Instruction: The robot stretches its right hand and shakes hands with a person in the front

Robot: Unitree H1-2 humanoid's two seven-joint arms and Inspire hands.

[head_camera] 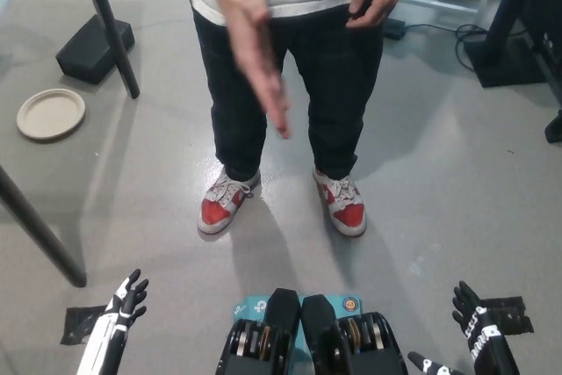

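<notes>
Ahead, person's hand (260,59), right hand (479,327) apart

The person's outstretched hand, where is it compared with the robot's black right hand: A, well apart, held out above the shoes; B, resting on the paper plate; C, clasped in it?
A: the person's hand is extended mid-picture, while the right hand sits low at bottom right, fingers apart, touching nothing.

place: lab/workshop | cues: grey concrete floor (457,182); floor cables (439,31); black equipment stands (107,19)
</notes>
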